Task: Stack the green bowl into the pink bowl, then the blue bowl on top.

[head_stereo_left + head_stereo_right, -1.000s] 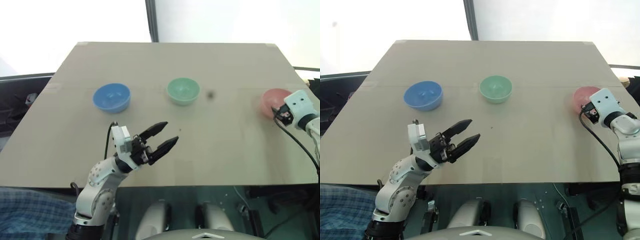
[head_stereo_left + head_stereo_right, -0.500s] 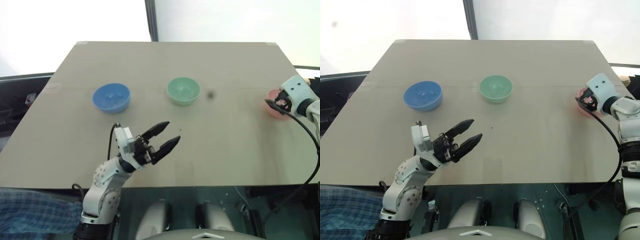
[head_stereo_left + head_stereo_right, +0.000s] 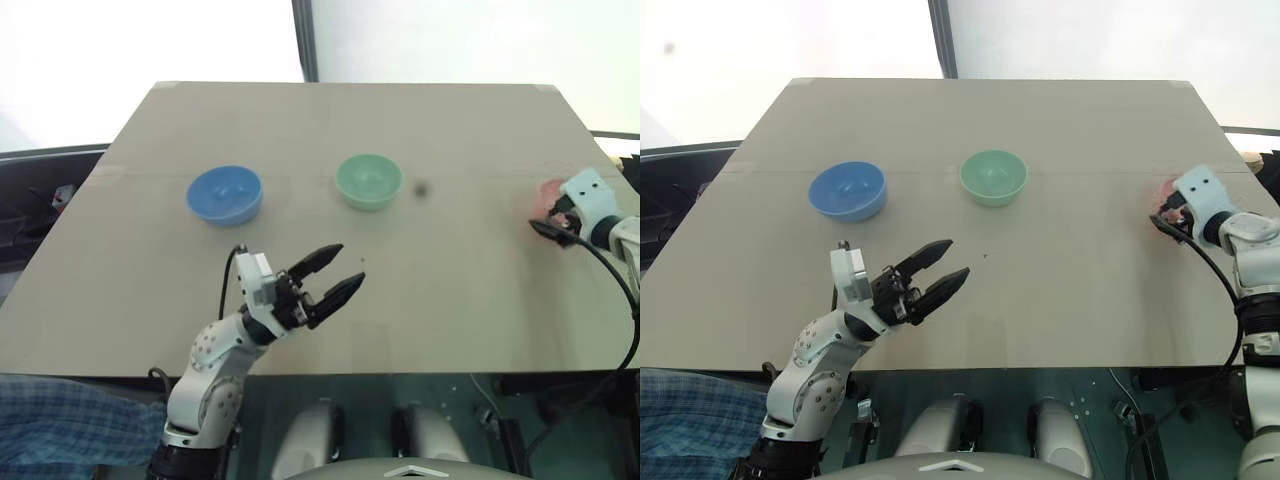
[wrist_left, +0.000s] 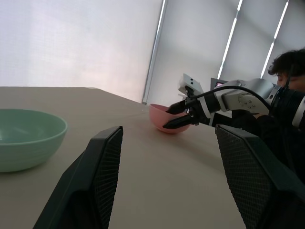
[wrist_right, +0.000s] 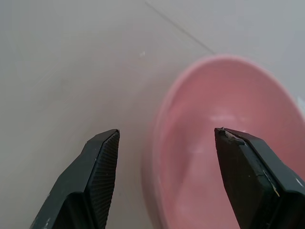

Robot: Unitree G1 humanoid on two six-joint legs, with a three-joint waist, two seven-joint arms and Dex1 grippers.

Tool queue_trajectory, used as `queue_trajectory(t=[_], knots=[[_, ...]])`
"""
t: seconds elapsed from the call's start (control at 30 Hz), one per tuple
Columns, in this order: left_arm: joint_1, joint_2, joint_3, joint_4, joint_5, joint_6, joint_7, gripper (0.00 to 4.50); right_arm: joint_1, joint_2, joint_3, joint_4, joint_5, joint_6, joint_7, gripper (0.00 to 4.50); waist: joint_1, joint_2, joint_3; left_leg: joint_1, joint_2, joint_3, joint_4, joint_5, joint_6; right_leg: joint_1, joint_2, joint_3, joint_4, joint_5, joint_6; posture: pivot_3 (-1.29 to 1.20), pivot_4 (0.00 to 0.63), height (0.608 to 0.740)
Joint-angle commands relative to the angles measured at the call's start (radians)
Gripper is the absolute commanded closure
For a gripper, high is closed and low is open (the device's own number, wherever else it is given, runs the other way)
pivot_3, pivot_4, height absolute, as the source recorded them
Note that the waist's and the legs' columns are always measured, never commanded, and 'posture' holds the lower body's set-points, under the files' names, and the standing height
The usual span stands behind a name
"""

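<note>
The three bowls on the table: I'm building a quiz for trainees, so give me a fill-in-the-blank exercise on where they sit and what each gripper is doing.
1. The small round mint-green plastic bowl sits between the medium-blue plastic bowl and the ____ bowl.
2. The right gripper straddles the rim of the salmon-pink plastic bowl with its jaws ____.
3. The left gripper hovers over the tan table, holding ____.
4. None of the bowls is yet ____ into another.

Missing words: pink; open; nothing; stacked

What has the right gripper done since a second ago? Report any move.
Yes. The right gripper moved down and slightly sideways, over the pink bowl's rim.
</note>
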Motion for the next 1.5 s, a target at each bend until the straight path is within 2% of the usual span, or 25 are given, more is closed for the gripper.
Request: queue_trajectory(t=[0.03,0.07,0.13,0.17,0.27,0.37,0.4,0.57,0.7,0.8,0.93,1.07,1.27,1.33,1.37,1.5], knots=[[-0.019,0.004,-0.011,-0.057,-0.007,0.004,0.007,1.21,0.014,-0.021,0.035,0.018,-0.035,-0.009,0.023,1.17,0.000,0.000,0.000,0.000,0.000,0.000,0.000,0.000,0.000,0.000,0.000,0.000,0.000,0.000,0.000,0.00,0.150,0.740],[-0.023,0.003,-0.011,-0.057,-0.007,0.007,0.009,1.21,0.017,-0.023,0.046,0.024,-0.046,-0.015,0.023,1.17,-0.001,0.001,0.000,0.000,0.000,0.000,0.000,0.000,0.000,0.000,0.000,0.000,0.000,0.000,0.000,0.00,0.150,0.740],[-0.032,0.004,-0.013,-0.060,-0.007,0.014,0.017,1.21,0.017,-0.020,0.053,0.041,-0.056,-0.036,0.017,1.67,0.000,0.000,0.000,0.000,0.000,0.000,0.000,0.000,0.000,0.000,0.000,0.000,0.000,0.000,0.000,0.00,0.150,0.740],[-0.034,0.004,-0.013,-0.063,-0.008,0.017,0.019,1.21,0.018,-0.019,0.054,0.044,-0.055,-0.051,0.021,2.17,0.001,0.000,0.000,0.001,0.000,0.000,0.000,0.000,0.001,0.001,0.000,0.000,0.000,0.000,0.000,0.00,0.150,0.740],[-0.033,0.007,-0.010,-0.069,-0.010,0.022,0.021,1.21,0.017,-0.019,0.054,0.048,-0.054,-0.069,0.026,2.89,0.001,0.000,0.000,0.000,0.000,0.000,0.001,0.000,0.001,0.001,0.000,0.000,0.000,0.000,0.000,0.00,0.150,0.740],[-0.031,0.009,-0.008,-0.071,-0.010,0.027,0.021,1.21,0.015,-0.018,0.052,0.056,-0.054,-0.079,0.027,4.16,0.001,0.000,0.000,0.000,0.000,0.000,0.001,0.000,0.001,0.001,0.000,0.000,0.000,0.000,0.000,0.00,0.150,0.740],[-0.030,0.011,-0.007,-0.071,-0.010,0.027,0.020,1.21,0.015,-0.017,0.052,0.061,-0.055,-0.084,0.026,4.44,0.000,-0.001,-0.001,0.000,0.000,0.000,0.001,0.000,0.000,0.001,0.000,0.000,0.000,0.000,0.000,0.00,0.150,0.740],[-0.021,0.010,-0.008,-0.066,-0.006,0.020,0.016,1.21,0.019,-0.018,0.053,0.073,-0.054,-0.103,0.033,4.44,0.000,-0.001,0.000,0.000,0.000,0.000,0.000,0.000,0.000,0.001,0.000,0.000,0.000,0.000,0.000,0.00,0.150,0.740],[-0.017,0.008,-0.010,-0.067,-0.006,0.018,0.013,1.21,0.064,-0.033,0.074,0.008,-0.041,-0.159,0.115,4.44,0.001,-0.001,0.000,0.000,0.000,0.000,0.000,-0.001,0.001,0.001,0.000,0.000,0.000,0.000,0.000,0.00,0.150,0.740],[-0.015,0.009,-0.012,-0.066,-0.004,0.017,0.011,1.21,0.131,-0.029,0.067,-0.172,0.018,-0.159,0.196,4.44,0.000,-0.001,0.000,0.000,0.000,0.000,0.000,-0.001,0.001,0.001,0.000,0.000,-0.001,0.000,0.000,0.00,0.150,0.740],[-0.010,0.013,-0.014,-0.065,0.002,0.011,0.006,1.21,0.228,-0.025,0.069,-0.554,0.149,0.013,0.297,4.44,-0.009,-0.001,0.000,0.000,0.001,0.000,-0.001,-0.002,0.003,0.000,0.001,0.000,-0.001,0.000,0.000,0.00,0.150,0.740],[-0.009,0.017,-0.015,-0.054,0.006,0.001,-0.005,1.21,0.302,-0.042,0.136,-0.910,0.234,0.114,0.373,4.44,0.000,0.001,0.001,0.000,0.002,-0.002,-0.001,-0.002,0.003,-0.001,0.001,-0.001,0.000,0.000,0.000,0.00,0.150,0.740],[0.000,0.023,-0.009,-0.042,0.014,-0.012,-0.010,1.21,0.309,-0.021,0.275,-1.097,0.155,0.150,0.324,4.44,0.005,-0.001,0.001,-0.004,0.000,-0.002,0.000,-0.002,0.003,-0.002,-0.001,-0.001,-0.003,-0.002,-0.003,0.00,0.150,0.740],[0.005,0.028,-0.002,-0.045,0.009,-0.011,-0.012,1.21,0.313,-0.021,0.298,-1.136,0.160,0.168,0.328,3.71,0.005,-0.001,0.001,-0.005,0.000,-0.002,0.000,-0.003,0.004,-0.003,-0.001,-0.001,-0.003,-0.002,-0.003,0.00,0.150,0.740],[0.007,0.031,0.000,-0.046,0.008,-0.010,-0.013,1.21,0.310,-0.017,0.304,-1.145,0.161,0.175,0.325,3.52,0.004,-0.001,0.001,-0.006,0.000,-0.002,0.000,-0.003,0.004,-0.004,-0.001,-0.001,-0.004,-0.002,-0.003,0.00,0.150,0.740],[0.009,0.035,0.002,-0.047,0.007,-0.009,-0.014,1.21,0.293,-0.020,0.312,-1.129,0.142,0.170,0.314,1.97,0.004,-0.001,0.001,-0.008,0.000,-0.003,0.000,-0.001,0.000,-0.006,-0.001,-0.002,-0.004,0.000,0.000,0.00,0.150,0.740]])
